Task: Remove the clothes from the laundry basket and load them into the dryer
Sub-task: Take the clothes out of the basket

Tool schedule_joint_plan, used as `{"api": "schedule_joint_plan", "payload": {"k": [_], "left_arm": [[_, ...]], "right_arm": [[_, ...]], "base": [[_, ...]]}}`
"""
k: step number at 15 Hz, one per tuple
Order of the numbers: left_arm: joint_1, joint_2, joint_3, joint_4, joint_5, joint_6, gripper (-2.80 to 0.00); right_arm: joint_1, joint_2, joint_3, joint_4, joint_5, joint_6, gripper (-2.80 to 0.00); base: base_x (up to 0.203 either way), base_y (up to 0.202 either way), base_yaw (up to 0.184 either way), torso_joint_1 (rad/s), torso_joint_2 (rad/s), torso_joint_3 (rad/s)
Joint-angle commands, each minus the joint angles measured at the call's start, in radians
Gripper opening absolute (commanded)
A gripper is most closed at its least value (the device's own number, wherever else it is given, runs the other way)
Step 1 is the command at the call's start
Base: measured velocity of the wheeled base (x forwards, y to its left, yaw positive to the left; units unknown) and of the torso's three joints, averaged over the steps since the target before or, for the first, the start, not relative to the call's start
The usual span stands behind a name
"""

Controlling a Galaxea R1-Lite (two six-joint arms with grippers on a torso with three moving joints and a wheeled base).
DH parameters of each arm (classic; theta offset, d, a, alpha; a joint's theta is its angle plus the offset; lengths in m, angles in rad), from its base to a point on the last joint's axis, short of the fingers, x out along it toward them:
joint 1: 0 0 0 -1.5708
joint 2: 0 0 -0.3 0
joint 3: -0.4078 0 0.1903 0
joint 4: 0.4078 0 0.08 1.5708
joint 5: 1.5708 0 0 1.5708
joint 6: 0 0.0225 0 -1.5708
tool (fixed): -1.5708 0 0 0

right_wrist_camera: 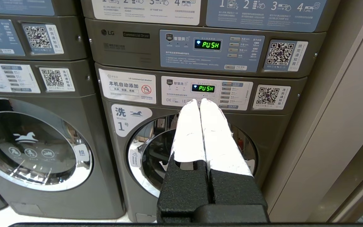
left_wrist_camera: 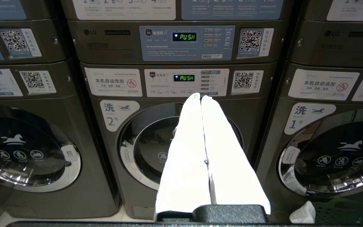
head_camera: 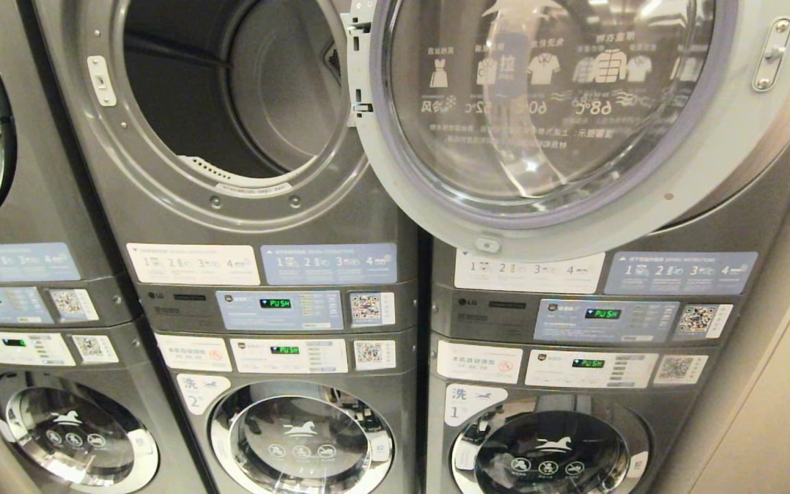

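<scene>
Both grippers, left (left_wrist_camera: 201,97) and right (right_wrist_camera: 199,101), are clenched and empty. Risk: the open round glass dryer door (head_camera: 573,116) at 3 o'clock of the grey steel drum opening (head_camera: 230,89) obstructs reach; the green plastic laundry basket (left_wrist_camera: 348,212) sits low.

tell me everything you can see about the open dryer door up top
The open dryer door is round, with a wide pale grey rim around a clear bulging window. It has swung wide to the right on a hinge at its left edge and covers the upper front of the neighbouring machine. White garment icons and temperature figures show mirrored through the window. A metal latch sits on the rim at upper right. The drum opening beside it looks dark and empty. No claw touches the door.
</scene>
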Motion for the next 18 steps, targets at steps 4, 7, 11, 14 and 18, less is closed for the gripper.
{"api": "schedule_joint_plan", "payload": {"k": [4, 7, 11, 14, 18], "left_arm": [[0.0, -0.001, 0.0, -0.002, 0.0, -0.001, -2.8], [0.0, 0.0, 0.0, 0.0, 0.0, -0.001, -2.8], [0.0, -0.002, 0.0, 0.0, 0.0, -0.001, -2.8], [0.0, 0.0, 0.0, -0.001, 0.0, -0.001, -2.8], [0.0, -0.002, 0.0, 0.0, 0.0, 0.0, -2.8]], "right_arm": [[0.0, 0.0, 0.0, 0.0, 0.001, -0.001, -2.8], [0.0, 0.0, 0.0, 0.0, 0.001, -0.001, -2.8], [0.0, 0.0, 0.0, 0.0, 0.001, -0.001, -2.8], [0.0, 0.0, 0.0, 0.0, 0.001, -0.001, -2.8], [0.0, 0.0, 0.0, 0.0, -0.001, -0.001, -2.8]], "base": [[0.0, 0.0, 0.0, -0.067, 0.13, 0.067], [0.0, 0.0, 0.0, -0.059, 0.13, 0.061], [0.0, 0.0, 0.0, -0.058, 0.12, 0.064], [0.0, 0.0, 0.0, -0.059, 0.12, 0.066], [0.0, 0.0, 0.0, -0.057, 0.12, 0.064]]}}
